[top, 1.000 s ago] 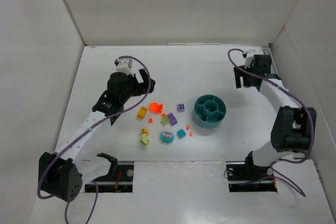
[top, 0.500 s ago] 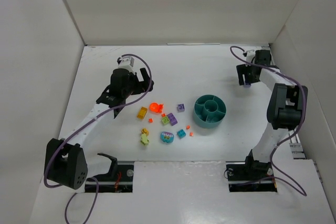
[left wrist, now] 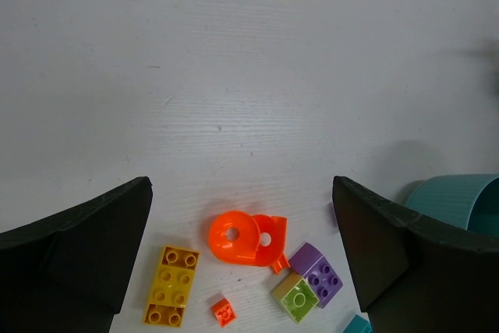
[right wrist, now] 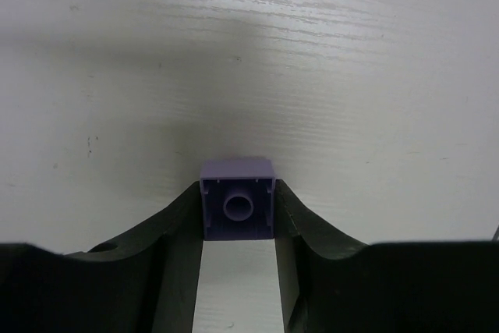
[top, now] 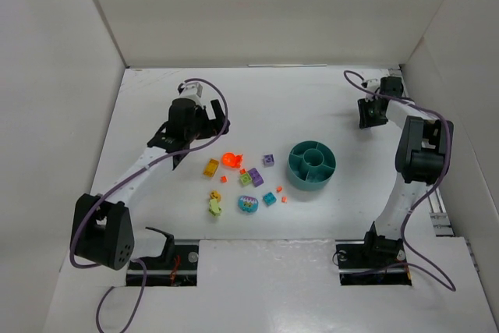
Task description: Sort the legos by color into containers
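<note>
About a dozen legos [top: 243, 181] lie scattered mid-table, with the teal dish [top: 313, 164] just right of them. Farther back and left, the left gripper [left wrist: 240, 193] hangs beyond the orange piece [left wrist: 246, 239] and yellow brick [left wrist: 171, 285], jaws spread wide around nothing. At the far right, the right gripper [top: 369, 115] has narrow jaws pinching a purple brick [right wrist: 237, 208] by its sides on the table [right wrist: 351, 76].

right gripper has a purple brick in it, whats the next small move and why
Probably swing the right gripper toward the teal dish and stop above one wedge. The wrist view shows its fingers shut on a purple brick. The top view puts it at the far right of the table, well apart from the dish, so it cannot release into a compartment yet.
</note>
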Action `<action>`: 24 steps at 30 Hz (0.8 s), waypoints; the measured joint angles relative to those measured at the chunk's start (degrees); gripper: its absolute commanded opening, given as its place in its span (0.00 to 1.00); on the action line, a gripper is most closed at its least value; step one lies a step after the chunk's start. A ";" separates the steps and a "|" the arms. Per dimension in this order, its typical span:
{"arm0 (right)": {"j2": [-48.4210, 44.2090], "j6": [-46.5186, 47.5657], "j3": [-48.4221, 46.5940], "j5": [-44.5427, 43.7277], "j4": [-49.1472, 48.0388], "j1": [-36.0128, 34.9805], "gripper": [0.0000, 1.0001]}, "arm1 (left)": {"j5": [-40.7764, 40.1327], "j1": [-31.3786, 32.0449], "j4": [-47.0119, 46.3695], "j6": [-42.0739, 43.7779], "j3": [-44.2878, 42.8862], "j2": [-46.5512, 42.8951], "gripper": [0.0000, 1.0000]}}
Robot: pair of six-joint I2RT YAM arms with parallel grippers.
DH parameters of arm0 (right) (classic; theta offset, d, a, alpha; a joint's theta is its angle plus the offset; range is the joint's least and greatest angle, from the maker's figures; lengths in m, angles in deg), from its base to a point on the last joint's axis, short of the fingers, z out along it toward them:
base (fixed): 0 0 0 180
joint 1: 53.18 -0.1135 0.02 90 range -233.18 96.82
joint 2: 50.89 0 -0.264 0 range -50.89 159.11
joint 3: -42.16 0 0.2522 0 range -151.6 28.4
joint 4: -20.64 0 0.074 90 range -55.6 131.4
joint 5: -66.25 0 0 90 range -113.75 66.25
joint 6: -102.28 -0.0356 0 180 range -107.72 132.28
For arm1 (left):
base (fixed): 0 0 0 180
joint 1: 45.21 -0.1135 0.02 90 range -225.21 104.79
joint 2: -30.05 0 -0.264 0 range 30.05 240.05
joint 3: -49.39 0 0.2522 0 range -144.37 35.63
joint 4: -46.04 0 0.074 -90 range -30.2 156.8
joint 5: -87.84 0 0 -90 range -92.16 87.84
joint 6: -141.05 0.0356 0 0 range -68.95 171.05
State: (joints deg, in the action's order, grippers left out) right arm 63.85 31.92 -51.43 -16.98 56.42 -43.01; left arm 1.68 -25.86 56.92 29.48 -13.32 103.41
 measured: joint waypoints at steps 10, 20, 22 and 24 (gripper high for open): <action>-2.71 1.22 3.72 5.44 -2.71 0.00 0.19 | 0.07 0.00 1.20 -1.14 -1.64 0.04 1.00; -23.63 1.44 15.47 8.94 -4.46 -5.42 0.27 | 3.58 -0.11 -0.04 -3.87 3.26 -8.24 1.00; -29.44 1.20 17.22 7.98 -4.70 -8.83 0.27 | 4.17 -0.11 -0.81 -4.55 4.90 -9.31 1.00; -35.36 0.52 19.74 8.24 -5.07 -12.11 0.27 | 4.85 -0.11 -0.94 -5.29 6.62 -10.16 1.00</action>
State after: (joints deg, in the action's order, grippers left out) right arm 28.48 32.44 -31.70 -8.74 51.35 -55.12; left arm 6.53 -25.97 55.98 24.19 -6.69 93.25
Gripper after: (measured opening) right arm 0.425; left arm 0.997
